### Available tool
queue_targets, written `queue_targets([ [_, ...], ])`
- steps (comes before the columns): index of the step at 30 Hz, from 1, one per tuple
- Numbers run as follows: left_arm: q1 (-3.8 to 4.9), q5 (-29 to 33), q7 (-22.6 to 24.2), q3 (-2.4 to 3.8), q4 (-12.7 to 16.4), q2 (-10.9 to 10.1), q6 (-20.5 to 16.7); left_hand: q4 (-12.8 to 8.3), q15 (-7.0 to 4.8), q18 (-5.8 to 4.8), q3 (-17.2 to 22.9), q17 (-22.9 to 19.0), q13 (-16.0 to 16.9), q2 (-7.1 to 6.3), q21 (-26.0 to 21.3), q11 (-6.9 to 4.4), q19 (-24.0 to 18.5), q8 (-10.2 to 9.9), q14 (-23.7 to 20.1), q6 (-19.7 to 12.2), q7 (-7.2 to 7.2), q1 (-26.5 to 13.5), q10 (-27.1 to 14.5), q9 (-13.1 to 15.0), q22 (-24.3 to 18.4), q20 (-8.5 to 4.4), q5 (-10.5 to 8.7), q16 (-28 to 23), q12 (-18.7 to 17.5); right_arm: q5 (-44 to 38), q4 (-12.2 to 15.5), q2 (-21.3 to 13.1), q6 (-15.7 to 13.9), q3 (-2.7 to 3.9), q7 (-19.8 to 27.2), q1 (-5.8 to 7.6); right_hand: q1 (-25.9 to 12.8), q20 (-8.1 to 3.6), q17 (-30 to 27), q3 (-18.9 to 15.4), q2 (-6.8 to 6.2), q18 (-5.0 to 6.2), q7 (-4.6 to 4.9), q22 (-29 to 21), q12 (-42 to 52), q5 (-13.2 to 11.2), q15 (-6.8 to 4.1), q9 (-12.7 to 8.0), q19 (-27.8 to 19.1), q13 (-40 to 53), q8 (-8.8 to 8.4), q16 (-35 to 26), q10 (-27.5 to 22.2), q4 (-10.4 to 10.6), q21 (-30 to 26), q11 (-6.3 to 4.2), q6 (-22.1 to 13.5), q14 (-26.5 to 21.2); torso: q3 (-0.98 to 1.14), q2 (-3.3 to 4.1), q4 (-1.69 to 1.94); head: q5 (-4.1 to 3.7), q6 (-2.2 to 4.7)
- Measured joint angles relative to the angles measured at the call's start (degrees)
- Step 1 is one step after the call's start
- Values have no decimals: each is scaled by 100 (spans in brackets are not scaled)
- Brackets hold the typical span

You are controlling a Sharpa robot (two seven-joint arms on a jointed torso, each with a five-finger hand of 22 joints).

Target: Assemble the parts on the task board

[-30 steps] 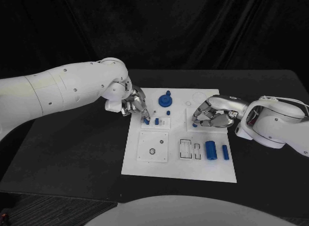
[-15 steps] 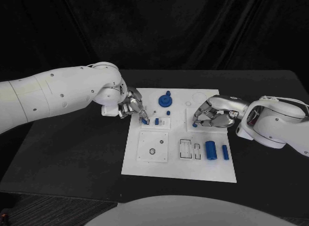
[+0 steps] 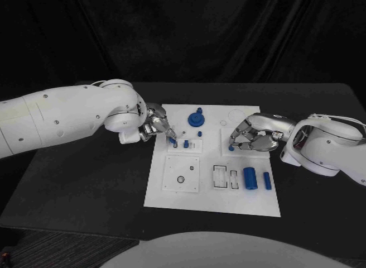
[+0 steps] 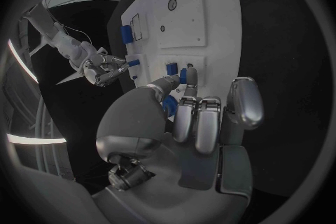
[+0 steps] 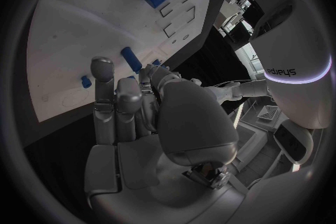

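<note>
A black tabletop (image 3: 95,184) sits in front of a dark curtain (image 3: 231,39), and the white task board (image 3: 231,198) lies flat in the middle of it. That board is the landmark for everything else.

On the board's far edge stands a blue gear-like part (image 3: 197,118), with a small blue peg (image 3: 199,134) just in front of it. Near the board's left edge, a small raised white block carries two short blue pegs (image 3: 186,144). Toward the board's right side lie a blue cylinder (image 3: 250,176) and a slimmer blue pin (image 3: 268,180), side by side, next to outlined slots. A square plate with a small ring sits on the near-left part of the board.

The left hand (image 3: 157,125) hovers over the board's left edge, at the block with the two pegs. Its fingers (image 4: 197,123) lie close together and reach toward the pegs; one fingertip is at a peg, but I cannot tell whether it pinches the peg or only touches it.

The right hand (image 3: 254,134) rests over the board's right edge, fingers (image 5: 115,103) curled inward. A tiny blue part (image 3: 231,148) sits on the board at its fingertips; whether it is held, I cannot tell.
</note>
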Motion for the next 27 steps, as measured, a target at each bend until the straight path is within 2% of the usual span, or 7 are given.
queue_targets([
  [12,-19,-194,24,-1,215,-97,-417,25,0,0,24,0,0,29,0,0,0,9,0,-3,3,-29,0,8,0,0,-1,0,0,1,-4,7,1,0,-3,0,0,21,-15,16,0,0,0,0,0,0,0,0,-21,-13,0,0,0,16,-28,0,0,0,0,3,-3,20,0],
  [27,-166,-260,6,-3,198,-90,-516,40,0,0,38,0,0,59,-22,0,0,30,0,-19,22,-59,0,30,0,1,-3,-23,0,34,-7,9,8,-1,-4,-3,0,21,-27,32,0,0,21,-1,4,21,19,-1,-21,-13,0,-24,-20,0,-45,-21,-21,-19,6,-3,-6,25,0],
])
